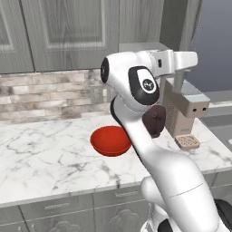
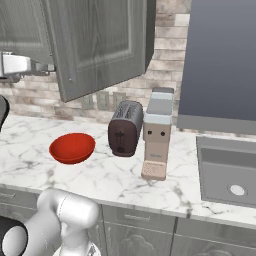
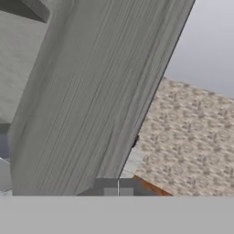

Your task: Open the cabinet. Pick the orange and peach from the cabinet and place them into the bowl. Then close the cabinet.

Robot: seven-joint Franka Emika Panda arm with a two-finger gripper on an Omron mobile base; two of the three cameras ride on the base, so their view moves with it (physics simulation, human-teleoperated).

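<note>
Two tall panelled doors front the grey wood-grain cabinet (image 2: 100, 45) above the counter, and the right-hand one stands swung partly out toward the room, its lower edge hanging over the backsplash; what lies inside is hidden from where I stand. Below it runs the white marble counter (image 1: 41, 158), backed by a pale brick wall (image 2: 170, 40). Rising in front of the counter, the white arm (image 1: 167, 172) bends up and reaches to the right at cabinet height. Its gripper (image 3: 118, 187) has its two dark tips pressed together with nothing between them, right up against the grey grain of the door. Off to the right a steel sink (image 2: 230, 175) is set into the counter. A tan-and-grey coffee machine (image 2: 157, 135) stands just beside a dark brown toaster (image 2: 125, 129). Left of the toaster, apart from it, sits the glossy red bowl (image 2: 72, 147), upright on the marble.
</note>
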